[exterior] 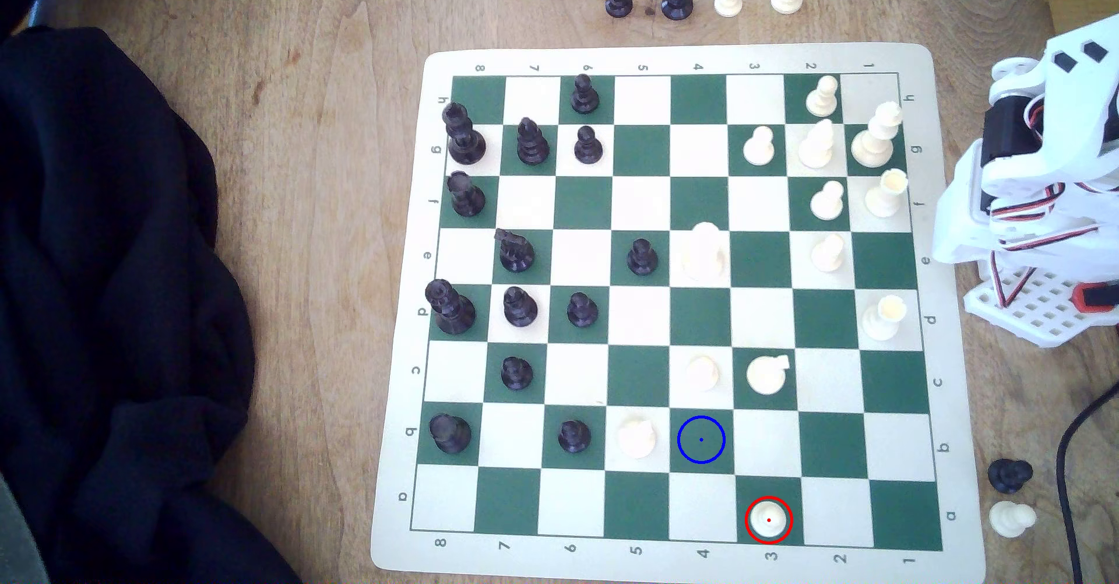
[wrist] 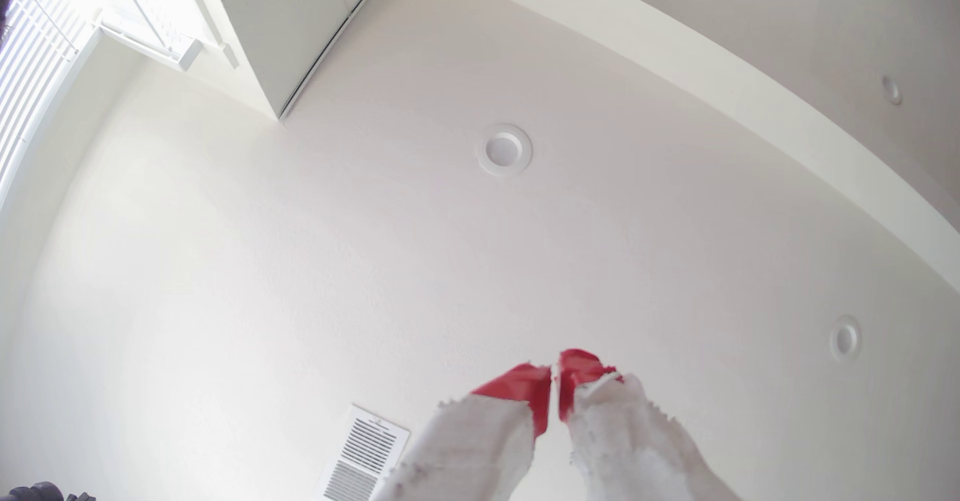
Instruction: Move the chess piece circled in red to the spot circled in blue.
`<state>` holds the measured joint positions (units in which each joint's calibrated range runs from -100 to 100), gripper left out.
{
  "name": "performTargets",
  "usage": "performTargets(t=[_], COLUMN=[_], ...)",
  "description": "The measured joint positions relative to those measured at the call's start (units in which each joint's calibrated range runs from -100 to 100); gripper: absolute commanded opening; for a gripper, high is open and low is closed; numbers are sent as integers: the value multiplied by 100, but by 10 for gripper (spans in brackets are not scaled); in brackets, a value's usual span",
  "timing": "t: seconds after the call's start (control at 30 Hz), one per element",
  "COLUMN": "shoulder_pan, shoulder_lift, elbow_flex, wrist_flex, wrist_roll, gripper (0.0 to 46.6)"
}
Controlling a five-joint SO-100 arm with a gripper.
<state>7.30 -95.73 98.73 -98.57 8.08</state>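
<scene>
The wooden table [exterior: 303, 136] carries a green-and-cream chess board [exterior: 666, 57]. The arm [exterior: 1041, 184] sits folded off the board at the exterior view's right. The gripper [wrist: 555, 371] points at the ceiling, its red-tipped jaws nearly clenched and grasping nothing. The white pawn [exterior: 768, 519] stands ringed in red on a3; the blue-ringed square [exterior: 701, 439] is b4, diagonally adjacent and vacant. Judgement: descend vertically, jaws released, grip below the head, avoiding the white piece [exterior: 636, 437] beside the target. Legible border markings: files a–h, ranks 1–8.
</scene>
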Motion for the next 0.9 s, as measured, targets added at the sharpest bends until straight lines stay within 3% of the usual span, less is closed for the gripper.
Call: performTargets(t=[0.33, 0.7, 0.9], shoulder_pan=[-133, -435, -509], shoulder_lift=[0, 8, 8], elbow_flex=[0, 0, -389], wrist_flex=[1020, 4223, 6821], wrist_roll=[0, 0, 0], gripper=[2, 2, 2])
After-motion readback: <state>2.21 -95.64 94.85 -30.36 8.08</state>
